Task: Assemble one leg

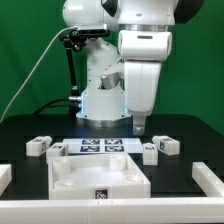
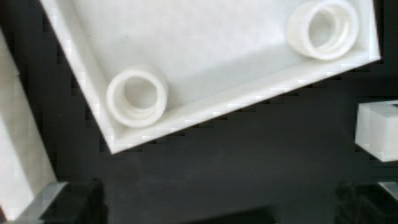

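Observation:
Several small white legs with marker tags lie on the black table. Two are at the exterior view's left (image 1: pixel 37 146) (image 1: pixel 58 151) and two at its right (image 1: pixel 150 152) (image 1: pixel 165 145). My gripper (image 1: pixel 139 126) hangs above the right pair, not touching them. The wide white panel (image 1: pixel 98 178) lies at the front. In the wrist view the panel (image 2: pixel 222 65) shows two round sockets (image 2: pixel 137 97) (image 2: pixel 324 28), and one leg (image 2: pixel 379 128) shows at the frame edge. The gripper (image 2: pixel 222 205) is open and empty, with its dark fingers (image 2: pixel 71 203) wide apart.
The marker board (image 1: pixel 100 146) lies flat between the two pairs of legs. Low white walls stand at the table's left (image 1: pixel 6 178) and right (image 1: pixel 209 180) edges. A white strip (image 2: pixel 15 150) runs along the wrist view's edge. The robot base (image 1: pixel 100 100) stands behind.

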Available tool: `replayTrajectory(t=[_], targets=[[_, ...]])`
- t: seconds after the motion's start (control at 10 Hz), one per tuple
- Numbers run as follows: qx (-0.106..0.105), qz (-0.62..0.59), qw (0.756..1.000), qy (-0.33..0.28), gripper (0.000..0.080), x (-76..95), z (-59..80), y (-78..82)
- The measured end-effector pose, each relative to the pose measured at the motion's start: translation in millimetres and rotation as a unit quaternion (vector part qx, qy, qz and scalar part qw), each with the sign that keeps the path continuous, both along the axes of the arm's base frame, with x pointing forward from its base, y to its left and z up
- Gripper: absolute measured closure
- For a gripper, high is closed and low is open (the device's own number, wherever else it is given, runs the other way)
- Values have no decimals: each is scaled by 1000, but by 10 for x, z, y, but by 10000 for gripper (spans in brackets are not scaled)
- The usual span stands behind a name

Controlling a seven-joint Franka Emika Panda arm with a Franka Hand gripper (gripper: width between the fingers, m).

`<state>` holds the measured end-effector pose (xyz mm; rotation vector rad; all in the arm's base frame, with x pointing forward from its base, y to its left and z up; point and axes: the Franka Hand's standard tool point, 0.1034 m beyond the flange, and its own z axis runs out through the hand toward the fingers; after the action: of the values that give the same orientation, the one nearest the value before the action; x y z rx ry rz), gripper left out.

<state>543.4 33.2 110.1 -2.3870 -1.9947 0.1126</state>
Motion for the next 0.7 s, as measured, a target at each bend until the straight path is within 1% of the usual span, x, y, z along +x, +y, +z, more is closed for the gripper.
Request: replayTrajectory(t=[0.4, 0.6, 0.7], targets=[[-2, 15, 1000, -2, 150, -1, -3, 13], [8, 97, 995, -13, 150, -183, -188, -159], [11, 126, 992, -26, 150, -217, -242, -232]])
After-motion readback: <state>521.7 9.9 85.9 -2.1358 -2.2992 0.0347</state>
